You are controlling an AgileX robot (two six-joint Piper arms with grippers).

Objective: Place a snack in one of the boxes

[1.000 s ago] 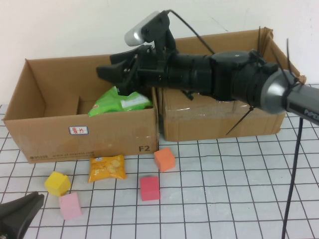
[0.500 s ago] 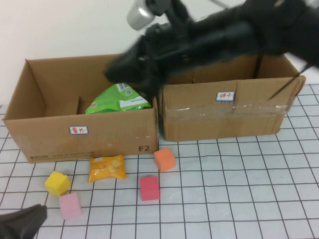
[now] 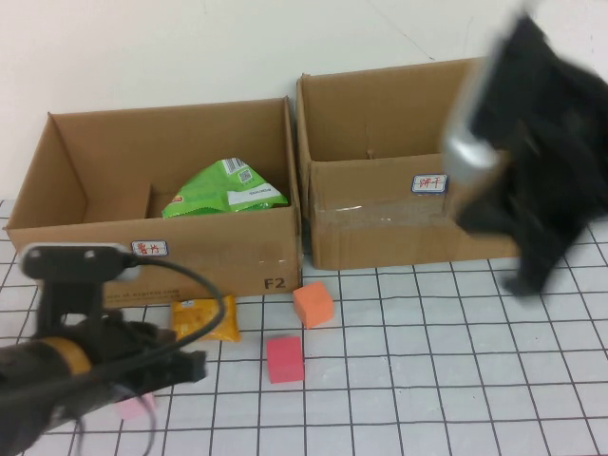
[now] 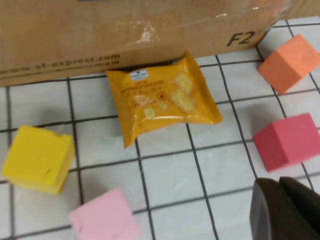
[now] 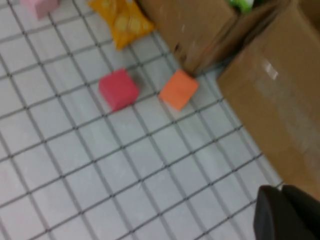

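A green snack bag (image 3: 225,188) lies inside the left cardboard box (image 3: 171,252). An orange cracker packet (image 3: 202,318) lies on the gridded table just in front of that box; it also shows in the left wrist view (image 4: 162,97) and the right wrist view (image 5: 121,17). The right box (image 3: 408,214) stands beside the left one. My left gripper (image 3: 190,366) hovers low at the front left, just short of the packet; its jaws (image 4: 287,210) are shut and empty. My right gripper (image 3: 532,275) is blurred in front of the right box, shut and empty (image 5: 285,215).
An orange block (image 3: 313,304) and a red block (image 3: 285,359) lie in front of the boxes. A pink block (image 4: 105,222) and a yellow block (image 4: 37,157) lie near the left arm. The grid to the front right is bare.
My right arm has swung from over the left box to the right, in front of the right box. My left arm has come in from the front-left corner over the yellow and pink blocks.
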